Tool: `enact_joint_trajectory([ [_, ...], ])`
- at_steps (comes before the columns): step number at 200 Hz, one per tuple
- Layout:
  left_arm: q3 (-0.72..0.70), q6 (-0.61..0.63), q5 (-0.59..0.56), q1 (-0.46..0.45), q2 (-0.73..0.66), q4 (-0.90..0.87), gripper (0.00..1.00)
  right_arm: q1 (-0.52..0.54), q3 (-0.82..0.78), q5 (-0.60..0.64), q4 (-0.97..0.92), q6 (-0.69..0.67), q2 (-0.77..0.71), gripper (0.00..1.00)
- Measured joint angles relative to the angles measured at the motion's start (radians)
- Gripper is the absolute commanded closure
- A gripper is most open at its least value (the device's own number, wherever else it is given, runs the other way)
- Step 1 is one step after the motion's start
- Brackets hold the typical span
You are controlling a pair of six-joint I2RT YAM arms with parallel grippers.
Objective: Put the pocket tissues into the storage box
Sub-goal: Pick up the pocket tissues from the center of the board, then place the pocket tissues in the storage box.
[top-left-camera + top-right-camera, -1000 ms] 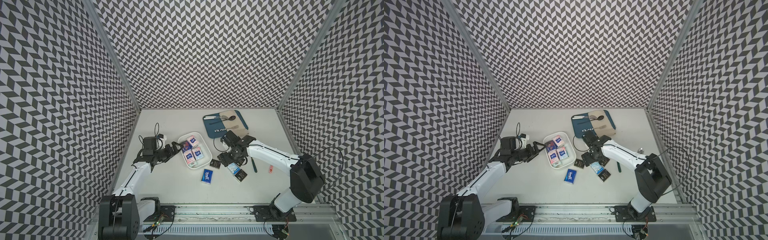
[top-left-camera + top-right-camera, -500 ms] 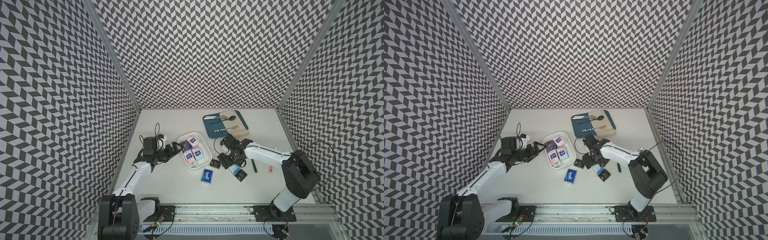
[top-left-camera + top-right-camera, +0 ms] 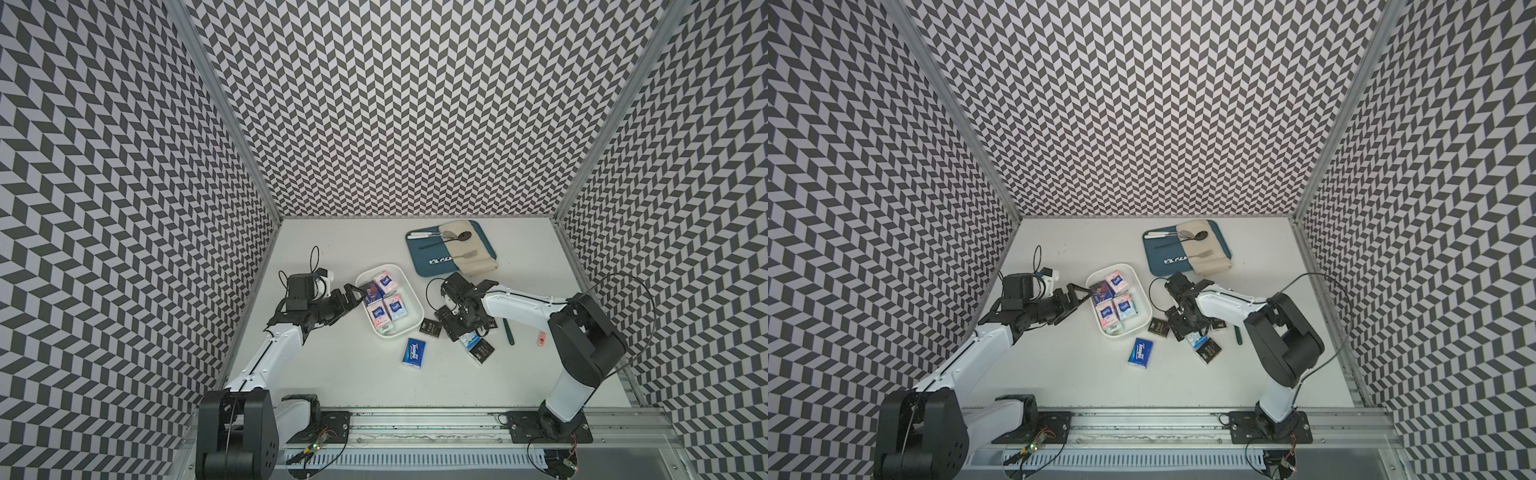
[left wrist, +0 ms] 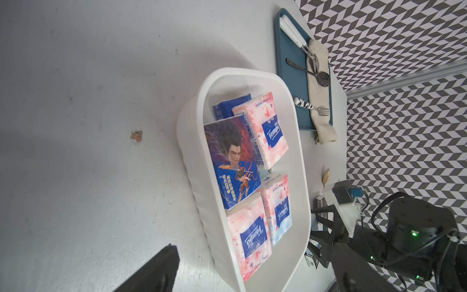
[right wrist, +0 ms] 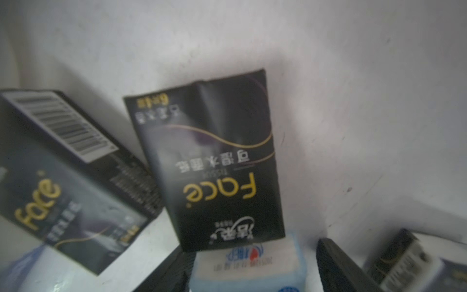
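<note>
The white storage box [image 3: 417, 309] [image 3: 1145, 305] [image 4: 199, 106] holds several pocket tissues, pink-white [image 3: 383, 279] [image 4: 271, 131] and dark blue [image 4: 233, 161]. Loose ones lie to its right in both top views: a dark blue packet [image 3: 414, 352] [image 3: 1140, 352], black ones [image 3: 430, 328] [image 3: 481, 352] [image 5: 214, 161] [image 5: 50, 182] and a pale blue one [image 3: 469, 340] [image 5: 249, 263]. My right gripper [image 3: 462, 333] [image 5: 250, 268] is down over the pale blue packet, jaws open on either side of it, with a gap at one finger [image 5: 336, 263]. My left gripper [image 3: 351, 297] [image 3: 1077, 294] is open and empty just left of the box.
A blue tray [image 3: 428, 253] with cutlery and a beige cloth lies behind the right arm. A green-handled spoon [image 3: 509, 332] and a small red item [image 3: 540, 338] lie right of the loose packets. Patterned walls close in three sides.
The right arm has folded in closer, its gripper has settled over the pale blue packet and its jaws have narrowed. The left arm has not moved.
</note>
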Motion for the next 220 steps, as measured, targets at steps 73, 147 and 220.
enact_joint_trajectory([
  [73,0.0,0.0,0.0,0.0,0.0,0.0,0.0,0.0,0.002,-0.029,-0.004,0.033,-0.003,0.57],
  [147,0.004,0.0,-0.001,0.0,0.029,0.002,0.0,0.016,0.084,-0.151,-0.049,0.203,-0.164,0.59],
  [220,0.004,-0.023,0.0,0.091,0.023,0.018,0.0,0.261,0.139,-0.147,0.252,0.451,-0.159,0.59],
])
